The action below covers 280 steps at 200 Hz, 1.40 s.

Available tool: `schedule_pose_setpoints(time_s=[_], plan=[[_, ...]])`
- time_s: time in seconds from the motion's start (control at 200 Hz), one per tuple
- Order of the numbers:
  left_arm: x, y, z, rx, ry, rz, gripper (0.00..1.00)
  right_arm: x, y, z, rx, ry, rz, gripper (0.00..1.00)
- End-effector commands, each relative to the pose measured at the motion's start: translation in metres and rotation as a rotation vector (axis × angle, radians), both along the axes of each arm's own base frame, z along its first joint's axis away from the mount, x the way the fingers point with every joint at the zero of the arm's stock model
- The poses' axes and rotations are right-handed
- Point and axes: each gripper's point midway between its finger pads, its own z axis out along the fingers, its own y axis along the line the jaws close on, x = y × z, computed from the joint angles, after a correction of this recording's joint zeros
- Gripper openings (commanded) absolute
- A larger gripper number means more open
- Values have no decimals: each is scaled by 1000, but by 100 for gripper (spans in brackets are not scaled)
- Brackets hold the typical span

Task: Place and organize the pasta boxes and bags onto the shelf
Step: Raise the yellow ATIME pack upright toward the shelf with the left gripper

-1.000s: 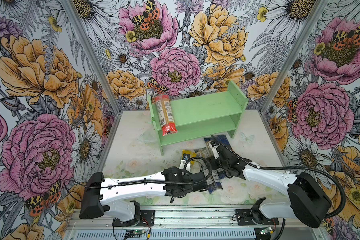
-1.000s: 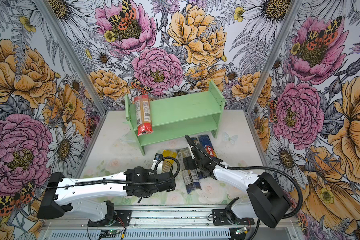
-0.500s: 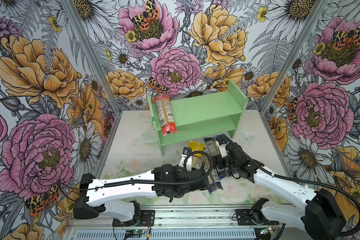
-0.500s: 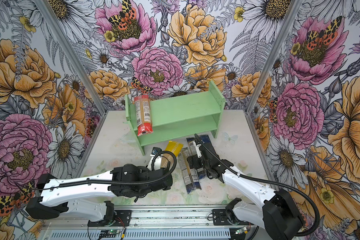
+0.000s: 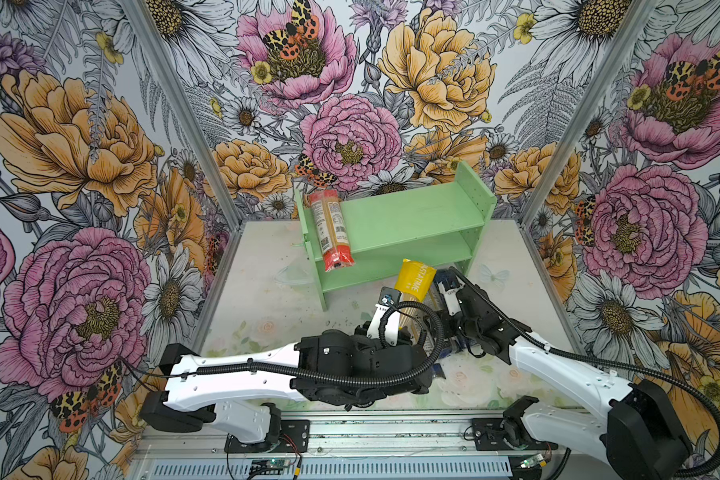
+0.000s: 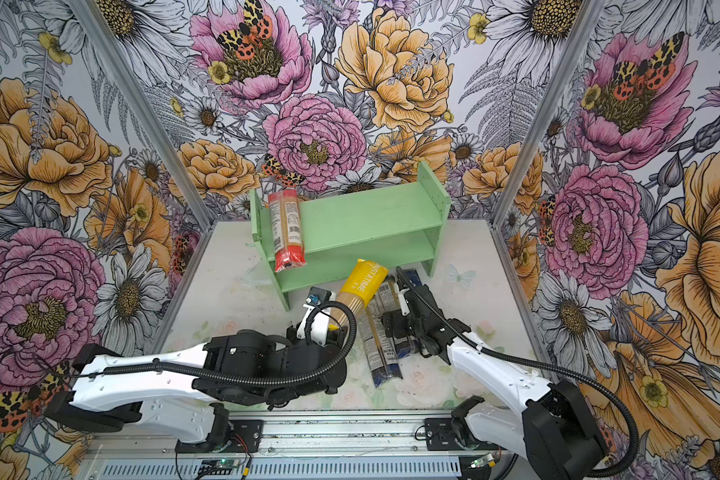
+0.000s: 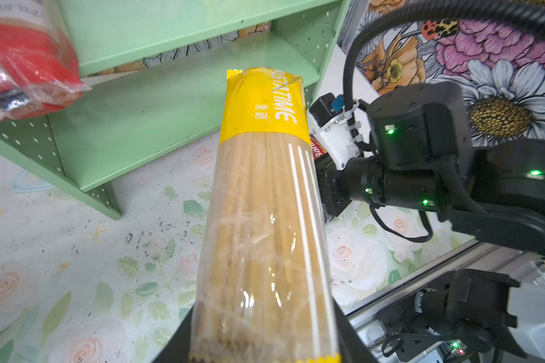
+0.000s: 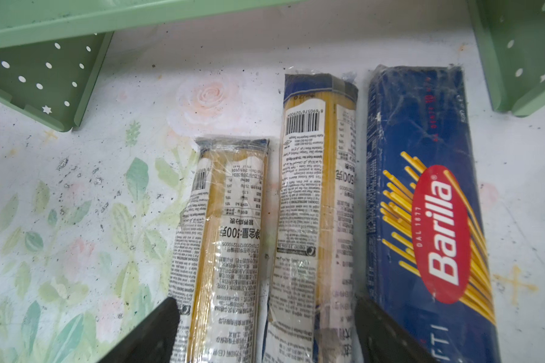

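My left gripper (image 7: pixel 265 341) is shut on the near end of the yellow bag (image 7: pixel 265 188), which is held off the table with its yellow end (image 5: pixel 414 274) pointing at the lower tier of the mint-green shelf (image 5: pixel 412 216). A red-ended clear bag (image 5: pixel 331 228) lies across the left end of the top tier, overhanging the front. My right gripper (image 8: pixel 265 309) stands open low over the table, its fingers either side of two blue-ended clear bags (image 8: pixel 221 235) (image 8: pixel 318 204). The dark blue Barilla box (image 8: pixel 422 188) lies right beside them.
Flowered walls (image 5: pixel 100 166) close the booth on three sides, and a metal rail (image 5: pixel 391 424) runs along the front. The left arm's black wrist and cable loop (image 5: pixel 371 365) lie across the front middle. The shelf's right foot (image 8: pixel 516 63) stands near the box's far end.
My left gripper has lifted the yellow bag and carried it up and toward the shelf. The right gripper has shifted slightly over the packs on the table and stays open.
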Motion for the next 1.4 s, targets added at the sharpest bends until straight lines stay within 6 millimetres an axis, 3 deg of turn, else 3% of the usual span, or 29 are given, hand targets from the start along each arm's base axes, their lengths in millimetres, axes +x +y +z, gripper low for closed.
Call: schedule_pose_setpoints(time_s=[0.0, 0.385, 0.581, 1.056, 1.396], plan=[[12, 10, 64, -132, -180, 92, 0, -1, -1, -3, 10, 18, -2, 89], [26, 26, 120, -152, -354, 236, 0, 0, 1, -5, 17, 32, -5, 89], [45, 34, 141, -178, -407, 365, 0, 0, 1, -4, 25, 36, -9, 89], [117, 40, 133, -196, -391, 602, 0, 0, 0, -4, 20, 31, -15, 88], [153, 32, 122, -209, -387, 703, 0, 0, -2, -4, 16, 25, -20, 88]])
